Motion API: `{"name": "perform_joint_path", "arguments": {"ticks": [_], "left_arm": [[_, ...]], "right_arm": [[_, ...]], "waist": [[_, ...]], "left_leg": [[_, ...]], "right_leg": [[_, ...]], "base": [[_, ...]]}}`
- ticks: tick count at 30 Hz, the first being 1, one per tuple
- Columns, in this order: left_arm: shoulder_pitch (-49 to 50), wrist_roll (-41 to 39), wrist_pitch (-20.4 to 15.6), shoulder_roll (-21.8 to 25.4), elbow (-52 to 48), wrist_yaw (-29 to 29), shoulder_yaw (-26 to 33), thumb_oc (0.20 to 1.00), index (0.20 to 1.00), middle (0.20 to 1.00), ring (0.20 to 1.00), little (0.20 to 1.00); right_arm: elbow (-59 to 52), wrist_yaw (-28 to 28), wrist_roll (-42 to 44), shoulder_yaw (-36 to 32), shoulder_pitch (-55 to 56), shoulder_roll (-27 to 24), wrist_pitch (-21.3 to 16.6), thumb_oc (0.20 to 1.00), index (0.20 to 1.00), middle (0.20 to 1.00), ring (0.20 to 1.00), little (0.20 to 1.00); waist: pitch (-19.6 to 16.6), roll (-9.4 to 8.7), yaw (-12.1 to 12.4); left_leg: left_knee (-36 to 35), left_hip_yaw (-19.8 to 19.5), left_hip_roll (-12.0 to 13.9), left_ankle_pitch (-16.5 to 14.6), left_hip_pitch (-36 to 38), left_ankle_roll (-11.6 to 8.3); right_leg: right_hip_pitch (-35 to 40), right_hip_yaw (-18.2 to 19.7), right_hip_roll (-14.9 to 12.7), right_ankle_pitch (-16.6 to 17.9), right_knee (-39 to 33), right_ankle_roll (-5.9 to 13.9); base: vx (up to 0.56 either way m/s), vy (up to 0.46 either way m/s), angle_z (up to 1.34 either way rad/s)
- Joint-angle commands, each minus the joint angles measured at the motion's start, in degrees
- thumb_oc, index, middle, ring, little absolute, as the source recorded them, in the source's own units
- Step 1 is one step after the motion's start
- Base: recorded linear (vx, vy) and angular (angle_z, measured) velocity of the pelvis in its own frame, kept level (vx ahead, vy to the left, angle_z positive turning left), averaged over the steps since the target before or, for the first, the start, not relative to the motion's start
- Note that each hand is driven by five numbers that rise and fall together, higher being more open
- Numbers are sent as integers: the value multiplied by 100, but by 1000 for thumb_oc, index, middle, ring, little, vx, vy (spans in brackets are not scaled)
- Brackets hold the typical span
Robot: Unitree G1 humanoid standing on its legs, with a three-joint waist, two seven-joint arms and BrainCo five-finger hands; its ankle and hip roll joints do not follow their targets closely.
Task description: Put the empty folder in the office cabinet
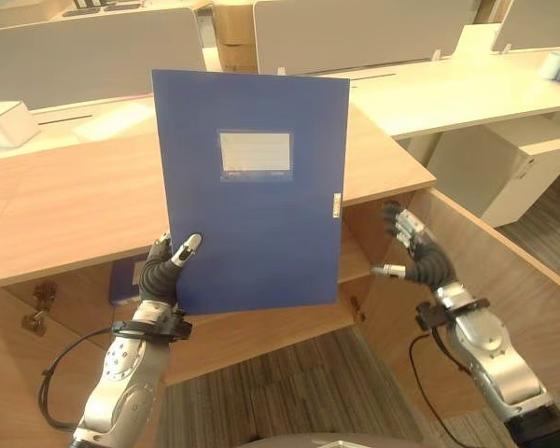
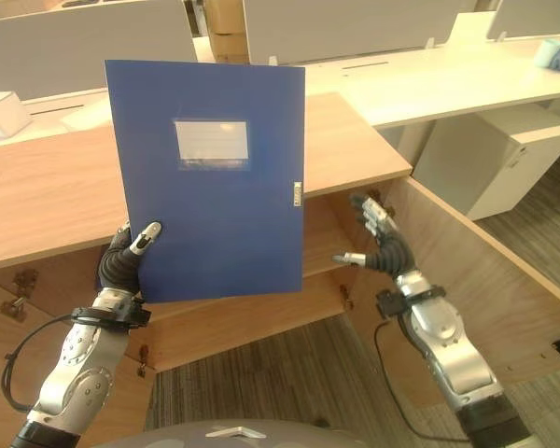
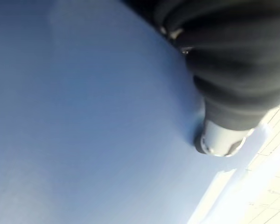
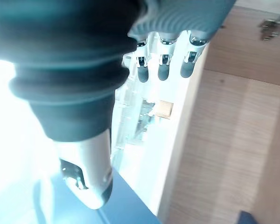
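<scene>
Left hand point(image 1: 163, 271) pinches upright folder's point(image 1: 252, 196) lower corner.

surface: wooden cabinet top point(image 1: 65, 201) | behind: white desks point(image 1: 448, 93) | on left desk: white box point(image 1: 7, 121)

A blue folder point(image 2: 210, 177) stood upright in front of the wooden cabinet point(image 2: 355, 159), its face with a pale label window turned toward the camera. The left robot hand point(image 2: 126, 261) pinched its lower left corner, thumb on the front face. The right robot hand point(image 2: 373, 238) hovered just off the folder's lower right edge, apart from it, fingers loosely spread and thumb pointing toward the folder. Beside that hand the cabinet door point(image 2: 485, 280) hung open. White desks point(image 2: 467, 84) with grey dividers stood behind the cabinet, and grey carpet point(image 2: 289, 383) lay below.
</scene>
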Motion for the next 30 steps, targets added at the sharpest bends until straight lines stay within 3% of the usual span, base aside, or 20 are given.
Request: {"name": "perform_joint_path", "arguments": {"ticks": [1,10,19,30], "left_arm": [[-451,-30,-300,267,81,-66,148,200,200,200,200,200],[-563,63,-241,536,46,-52,2,200,200,200,200,200],[-689,253,-228,863,28,-14,-179,200,200,200,200,200],[-1002,379,-321,719,5,282,-176,200,200,200,200,200]], "right_arm": [[46,-312,439,-257,-541,-128,-460,1000,1000,1000,1000,1000],[357,-454,1286,181,-1855,-615,-377,1000,1000,1000,1000,1000],[191,149,2330,1368,-2215,-796,152,1000,1000,1000,1000,1000],[542,2,2527,1837,-2308,-23,399,1000,1000,1000,1000,1000]], "waist": [[-249,-306,190],[-266,-392,289],[-241,-413,318],[-220,-388,345]], "left_leg": [[-46,-162,318,-435,199,-283],[-46,-159,340,-414,170,-300],[-46,-148,361,-439,201,-340],[-46,-150,366,-365,158,-353]], "right_leg": [[-188,-87,-425,256,58,431],[-211,-92,-400,278,59,416],[-180,-92,-374,238,59,415],[-226,-103,-389,275,78,392]], "base": [[0,0,0],[1,-1,1],[13,2,0],[-7,-2,0]]}}
